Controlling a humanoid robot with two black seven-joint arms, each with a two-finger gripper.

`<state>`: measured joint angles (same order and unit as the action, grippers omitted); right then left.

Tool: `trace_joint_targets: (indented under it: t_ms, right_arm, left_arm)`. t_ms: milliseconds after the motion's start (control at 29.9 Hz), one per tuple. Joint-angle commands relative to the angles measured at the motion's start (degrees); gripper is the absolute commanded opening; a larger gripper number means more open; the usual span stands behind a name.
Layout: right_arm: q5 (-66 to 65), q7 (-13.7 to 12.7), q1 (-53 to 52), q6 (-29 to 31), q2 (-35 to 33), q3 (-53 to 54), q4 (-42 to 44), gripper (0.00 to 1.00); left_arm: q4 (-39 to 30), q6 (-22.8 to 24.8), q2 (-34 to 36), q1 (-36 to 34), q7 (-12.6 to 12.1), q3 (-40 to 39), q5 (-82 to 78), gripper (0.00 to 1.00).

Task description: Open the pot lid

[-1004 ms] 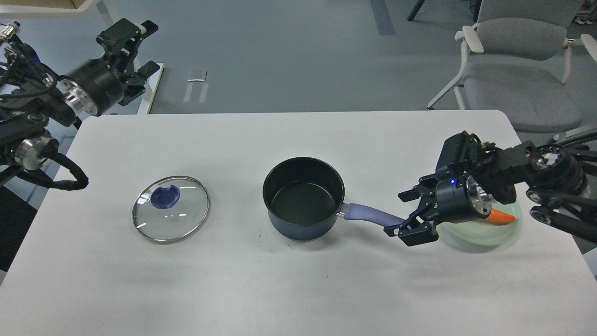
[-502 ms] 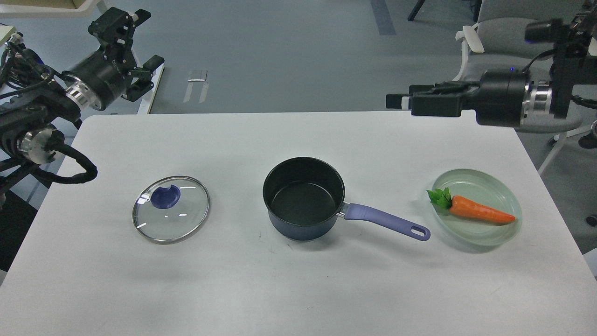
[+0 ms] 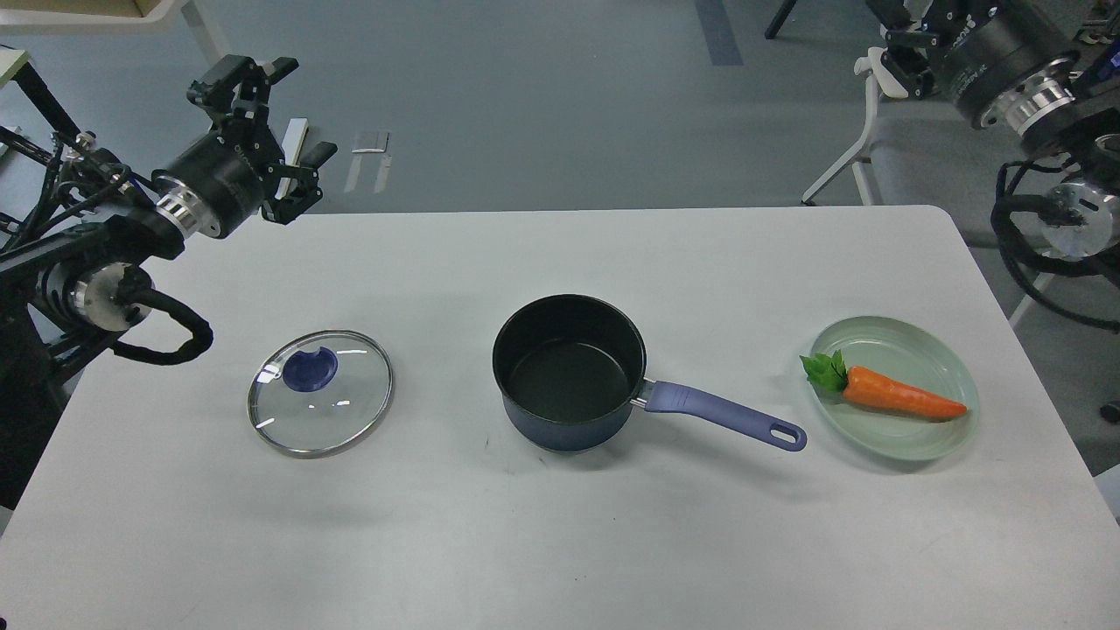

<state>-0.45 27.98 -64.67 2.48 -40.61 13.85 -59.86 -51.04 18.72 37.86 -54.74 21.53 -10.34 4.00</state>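
So the pot [image 3: 569,372] sits uncovered around the middle of the white table [image 3: 560,542], black inside showing, and its long purple-blue handle [image 3: 722,417] sticks out to the pot's right and a bit toward the near edge. The lid [image 3: 320,393] is off — it lies flat on the table well to the left of the pot, not touching it, with the flat purple-blue knob [image 3: 310,368] visible through the glass. On the other side, just past the end of the pot's handle, there's a pale green plate [image 3: 901,341] with a carrot [image 3: 901,395] lying in it, green leafy end pointing back toward the pot. Neither arm is near the pot. The left tool [image 3: 276,109] hangs up and far to the left of the pot, past the table's far-left corner, with its fingers spread apart and nothing between them. The right tool [image 3: 906,39] is way off to the pot's upper right, over by the grey chair [image 3: 919,166] — it's mostly cut off at the top of the view, so I can't tell if it's spread or closed.
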Motion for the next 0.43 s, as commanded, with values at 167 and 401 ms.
trace_joint_targets:
  t_ms: [167, 401]
  right_arm:
    - [5.8, 0.0, 5.6, 0.3, 2.6, 3.5, 1.2, 0.99]
    - [5.8, 0.0, 6.1, 0.7, 2.9, 4.9, 0.9, 0.99]
  left_arm:
    - [1.4, 2.5, -2.6, 3.1, -4.3, -4.8, 2.9, 0.99]
    - [1.4, 2.5, -3.4, 3.8, -4.3, -5.9, 2.9, 0.99]
